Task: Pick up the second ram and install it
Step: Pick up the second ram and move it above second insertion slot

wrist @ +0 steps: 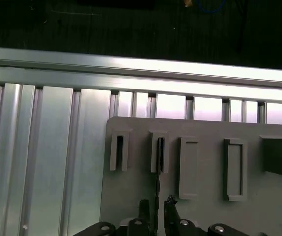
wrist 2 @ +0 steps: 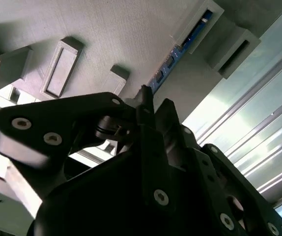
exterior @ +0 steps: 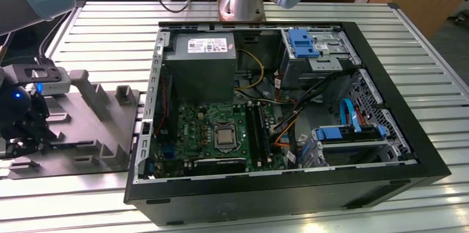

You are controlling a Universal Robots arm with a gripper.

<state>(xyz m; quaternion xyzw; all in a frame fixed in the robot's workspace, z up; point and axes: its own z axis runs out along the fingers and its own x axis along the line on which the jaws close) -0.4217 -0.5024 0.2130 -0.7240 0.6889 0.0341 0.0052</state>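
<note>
Tool [wrist: 156, 204] hangs with fingers apart, straddling the second ram [wrist: 157, 172], which stands on edge in a grey holder [wrist: 205, 130] slot. Ribbed table [wrist: 47, 162] lies beyond the tool; the open computer case [exterior: 293, 194] sits well apart.

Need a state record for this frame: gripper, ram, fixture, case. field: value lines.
gripper: barely open, low over the fixture
fingers: one on each side of the ram, with a small gap on each side in the first wrist view
second ram: standing on edge in a fixture slot, not lifted
grey fixture plate: lies on the table, at the exterior view's left of the case
PC case: side open, motherboard exposed
table: slatted aluminium
</note>
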